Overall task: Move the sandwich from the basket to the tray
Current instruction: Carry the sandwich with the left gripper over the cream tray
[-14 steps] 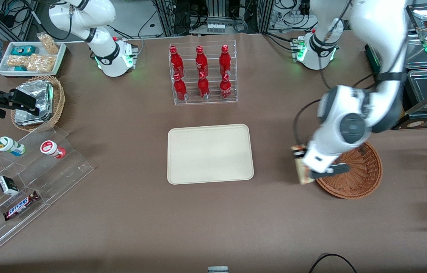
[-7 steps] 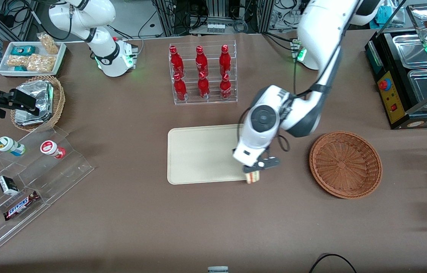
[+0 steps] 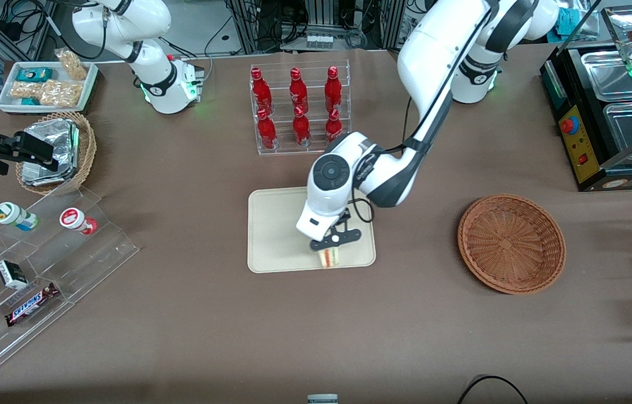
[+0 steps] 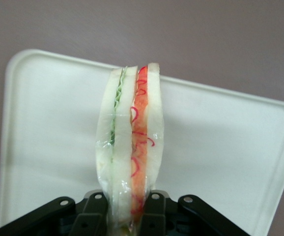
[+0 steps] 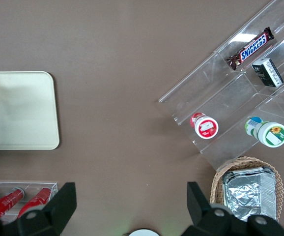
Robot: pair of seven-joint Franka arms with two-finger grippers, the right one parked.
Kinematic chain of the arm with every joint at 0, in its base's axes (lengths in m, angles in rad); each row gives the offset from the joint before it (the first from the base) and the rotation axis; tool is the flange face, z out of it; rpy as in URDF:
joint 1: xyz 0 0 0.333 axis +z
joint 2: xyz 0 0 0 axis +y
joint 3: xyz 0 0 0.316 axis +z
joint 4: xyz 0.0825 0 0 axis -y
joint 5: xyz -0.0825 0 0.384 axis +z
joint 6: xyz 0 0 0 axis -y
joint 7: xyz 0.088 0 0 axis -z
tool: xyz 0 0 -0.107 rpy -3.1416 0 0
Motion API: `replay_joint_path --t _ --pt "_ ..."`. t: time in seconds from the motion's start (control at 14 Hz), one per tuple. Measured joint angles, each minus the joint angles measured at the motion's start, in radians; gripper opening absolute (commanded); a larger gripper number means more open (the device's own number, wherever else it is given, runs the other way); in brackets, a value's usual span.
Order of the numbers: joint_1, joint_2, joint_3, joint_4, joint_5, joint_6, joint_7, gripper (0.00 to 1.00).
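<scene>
My left gripper point(image 3: 331, 247) is shut on the clear-wrapped sandwich point(image 3: 329, 258), a pale bread wedge with green and red filling, and holds it above the part of the cream-beige tray point(image 3: 276, 224) nearest the front camera. In the left wrist view the sandwich point(image 4: 130, 147) stands on edge between the two black fingers point(image 4: 153, 214), with the tray point(image 4: 48, 128) below it. The round reddish-brown wicker basket point(image 3: 511, 243) sits empty toward the working arm's end of the table. The tray's corner also shows in the right wrist view point(image 5: 24, 108).
A clear rack of red bottles point(image 3: 299, 109) stands farther from the camera than the tray. Toward the parked arm's end are a lighter wicker basket with foil packets point(image 3: 55, 151), a white snack tray point(image 3: 46, 84) and a clear stepped shelf with snacks point(image 3: 35, 269).
My left gripper has carried the sandwich from beside the basket's rim, across the bare table, to above the tray. The basket now lies uncovered and empty.
</scene>
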Motion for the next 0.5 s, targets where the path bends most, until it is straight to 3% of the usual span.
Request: replay_joint_path --t 0.36,0.43,0.5 --pt "-0.043 0.031 -0.012 0.007 0.001 0.012 0.016 0.03" --pt "-0.049 0.032 -0.012 0.006 0.002 0.011 0.020 0.08" --pt "-0.057 0.033 -0.013 0.001 0.003 0.011 0.024 0.24"
